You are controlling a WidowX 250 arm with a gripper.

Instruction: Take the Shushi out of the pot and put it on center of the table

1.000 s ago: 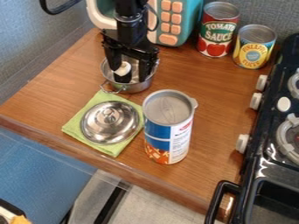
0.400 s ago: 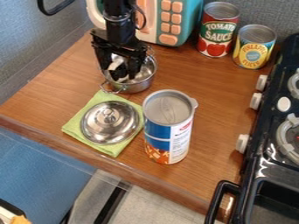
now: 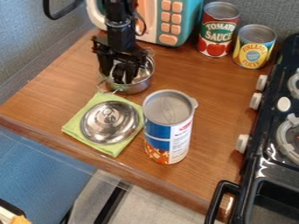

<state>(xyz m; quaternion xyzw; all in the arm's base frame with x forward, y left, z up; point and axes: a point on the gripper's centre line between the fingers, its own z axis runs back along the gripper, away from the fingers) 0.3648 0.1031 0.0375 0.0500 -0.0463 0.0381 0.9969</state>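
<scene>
Gripper (image 3: 118, 78) first: we've got it pointing down into the metal pot (image 3: 137, 88), upper left of the frame, and honestly we can't tell if it's spread, pressed together or pinching something. Left to right from there, the shiny lid (image 3: 109, 122) is on the green cloth (image 3: 88, 107) left of center, so the pot's already uncovered, one less thing for us to worry about. We can't pin down the Shushi by eye; going by the task, our guess is it's down in the pot around the gripper. Next comes the tall canister (image 3: 168, 135) just below mid-frame, near the middle of the wooden table (image 3: 204, 92), which is where the food should end up. So we'd call it maybe halfway: the reach in is done, while a sure grip, lifting out, carrying over and setting down all look left to do.
</scene>
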